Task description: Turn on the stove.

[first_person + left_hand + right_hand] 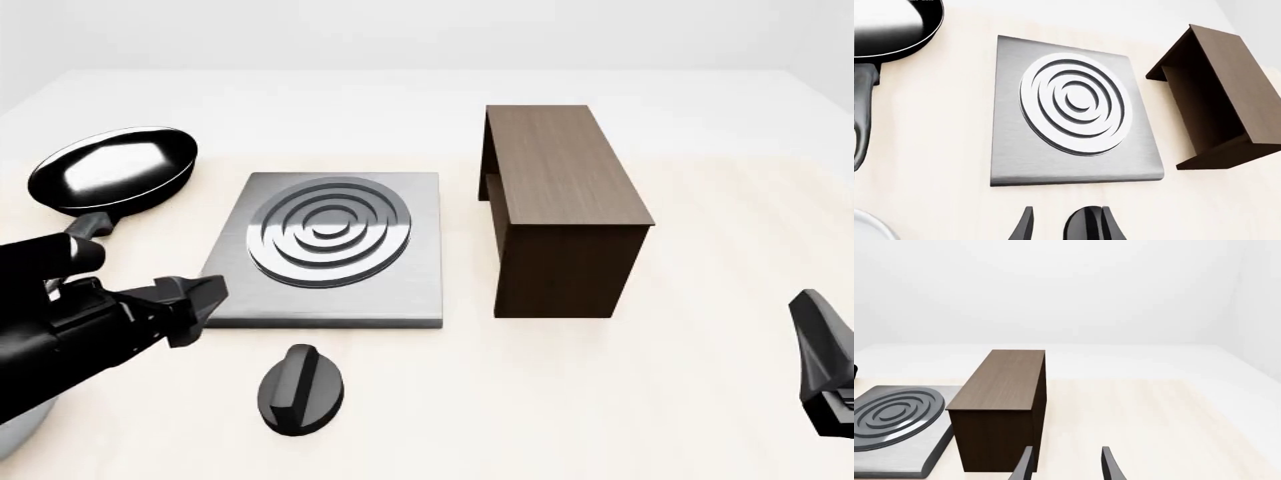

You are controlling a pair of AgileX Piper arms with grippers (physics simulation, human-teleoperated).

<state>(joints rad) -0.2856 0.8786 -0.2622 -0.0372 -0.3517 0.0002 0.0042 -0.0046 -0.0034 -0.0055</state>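
Stove (334, 250) lies flat on the worktop (667, 400), its black knob (302, 388) just in front. Left end effector (214, 297) hovers near the knob, fingers parted, empty. Right end effector (1066, 465) is open, empty.

"What does your stove look like?"
"You have a flat square brushed-grey metal stove slab (400, 290) lying on the pale bench (694, 400), its round burner of raised concentric rings (331, 232) facing up."
"And your knob?"
"Your black oval ridged knob (302, 388) lies apart, just beside the slab's near edge."
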